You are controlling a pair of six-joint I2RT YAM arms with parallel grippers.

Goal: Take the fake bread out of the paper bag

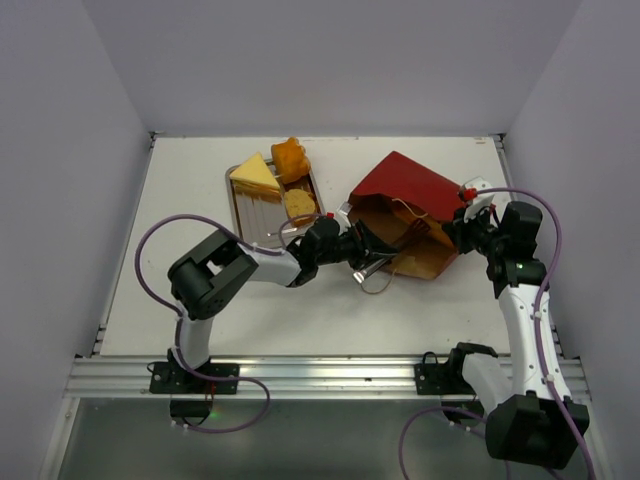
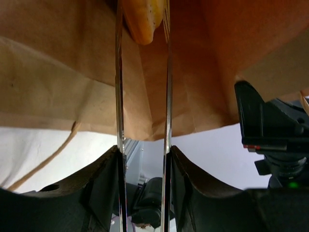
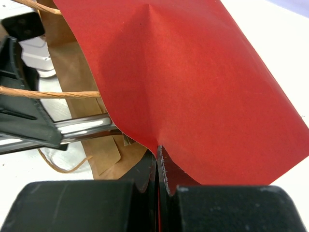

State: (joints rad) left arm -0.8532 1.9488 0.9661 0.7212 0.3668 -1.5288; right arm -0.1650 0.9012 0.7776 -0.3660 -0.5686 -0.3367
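Two grippers at work on one bag: my left gripper reaches into the mouth of the paper bag, which lies on its side on the table. The two long metal arms of the tongs it holds stand parallel with a narrow gap between them. A golden piece of fake bread fills that gap near the tips, apparently pinched there, with the bag's brown inner wall all around. Across the bag from it, my right gripper has its jaws pressed together on the bag's red edge, and the red panel rises ahead of the fingers. Outside the bag, beside my left wrist, a metal tray carries three more breads: a pale yellow wedge, an orange-brown bun and a round slice.
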